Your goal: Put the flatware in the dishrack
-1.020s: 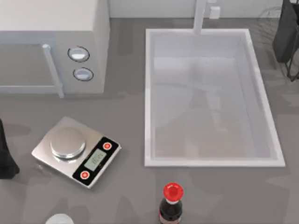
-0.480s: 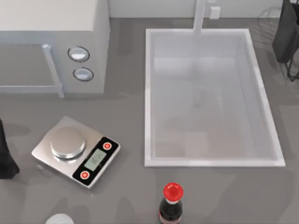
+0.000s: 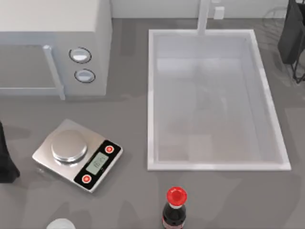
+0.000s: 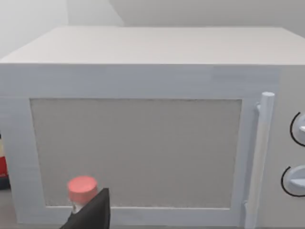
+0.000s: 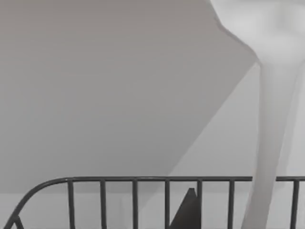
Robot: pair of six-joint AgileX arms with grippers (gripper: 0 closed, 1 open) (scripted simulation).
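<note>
Top and wrist views, AgileX pair. The flatware (image 5: pixel 268 143), a white spoon, stands upright close before the right wrist camera. Its bowl is uppermost and its thin handle runs down out of frame, just beside the right tool (image 5: pixel 188 212). Behind it lies the curved wire rail of the dishrack (image 5: pixel 143 180). In the top view the dishrack (image 3: pixel 291 33) sits at the table's 2 o'clock corner, partly cut off.

Whether the right tool is wide, narrow or clamped on the handle cannot be told, since the grip point falls below the frame. The spoon's upright pose in mid-air suggests that it is carried.

Handling, as a judgement: the spoon is light, stiff and smooth, so it is apt to swivel or slip in a pinch. The best hold is low on the handle, leaving the bowl free to pass between the wires.

Surroundings: the sink (image 3: pixel 151 95) fills the table from centre toward 3 o'clock, with the faucet (image 3: pixel 204 16) at 12. The microwave (image 3: pixel 57 28) is at 10, the scale (image 3: pixel 78 155) at 8 and the bottle (image 3: pixel 175 210) at 6. All stand well apart from the rack. The wires are the likely snag.

The left arm (image 3: pixel 5 160) is parked at 9 o'clock. The left tool (image 4: pixel 90 214) faces the microwave door near a pink-topped item (image 4: pixel 82 188), and its state cannot be told.
</note>
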